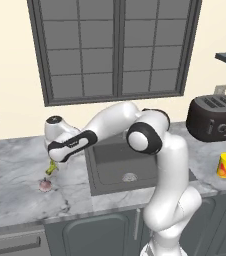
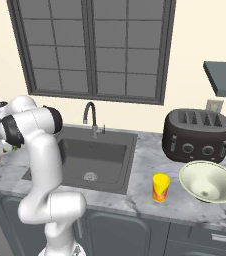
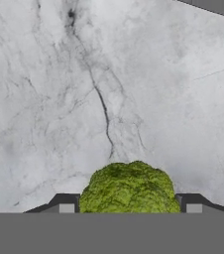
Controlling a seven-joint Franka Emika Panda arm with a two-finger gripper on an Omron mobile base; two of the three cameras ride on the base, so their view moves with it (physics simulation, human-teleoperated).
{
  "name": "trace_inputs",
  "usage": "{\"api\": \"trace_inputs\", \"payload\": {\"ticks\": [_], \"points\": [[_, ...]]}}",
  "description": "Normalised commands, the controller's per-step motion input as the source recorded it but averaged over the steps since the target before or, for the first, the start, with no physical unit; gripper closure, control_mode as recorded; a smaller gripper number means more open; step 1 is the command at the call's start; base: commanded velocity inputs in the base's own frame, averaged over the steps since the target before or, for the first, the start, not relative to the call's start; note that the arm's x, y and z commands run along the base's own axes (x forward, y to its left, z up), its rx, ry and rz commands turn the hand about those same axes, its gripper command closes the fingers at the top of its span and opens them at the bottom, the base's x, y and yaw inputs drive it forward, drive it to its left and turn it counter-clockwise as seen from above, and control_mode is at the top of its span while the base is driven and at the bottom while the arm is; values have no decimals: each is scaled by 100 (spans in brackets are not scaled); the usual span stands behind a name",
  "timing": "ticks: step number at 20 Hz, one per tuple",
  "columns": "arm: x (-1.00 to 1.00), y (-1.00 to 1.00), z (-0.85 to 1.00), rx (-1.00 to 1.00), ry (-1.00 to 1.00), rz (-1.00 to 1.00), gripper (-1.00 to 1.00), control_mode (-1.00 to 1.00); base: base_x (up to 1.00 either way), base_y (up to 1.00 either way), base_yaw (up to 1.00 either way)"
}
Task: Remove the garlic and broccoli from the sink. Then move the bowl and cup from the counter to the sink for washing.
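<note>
Broccoli (image 3: 129, 187) sits between the two dark fingertips, green head filling the gap from one tip to the other, so the gripper (image 3: 129, 208) reads as clenched on the floret with its jaws standing wide around it. In the left base view the same broccoli (image 1: 51, 168) hangs directly under the gripper (image 1: 52, 169), stalk pointing down, long axis about upright, over the marble counter (image 1: 15, 175) left of the sink (image 1: 110, 157).

Key relation: bare veined counter lies straight ahead of the fingertips, close below. Whether the stalk already touches the marble I cannot tell; in the left base view it looks just above it.

Garlic (image 1: 45, 185) lies on the counter just beside and below the gripper, toward the camera, apart from the floret. A straight descent should miss it, I judge, though the margin is slim.

Sink basin holds nothing but the pale drain disc (image 1: 129, 177).

Cup (image 2: 160, 187) and bowl (image 2: 208, 181) stand on the counter well apart from the gripper, on the far side of the sink, by the toaster (image 2: 197, 135).

Judgement: setting down the broccoli is the step in hand; cup and bowl not yet moved.
</note>
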Motion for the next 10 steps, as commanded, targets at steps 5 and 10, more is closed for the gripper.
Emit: {"api": "trace_inputs", "payload": {"ticks": [5, 10], "points": [[-19, 19, -12, 2, 4, -15, 100, -100, 0, 0, 0], [-15, 19, -16, 0, 2, -14, 100, -100, 0, 0, 0]]}}
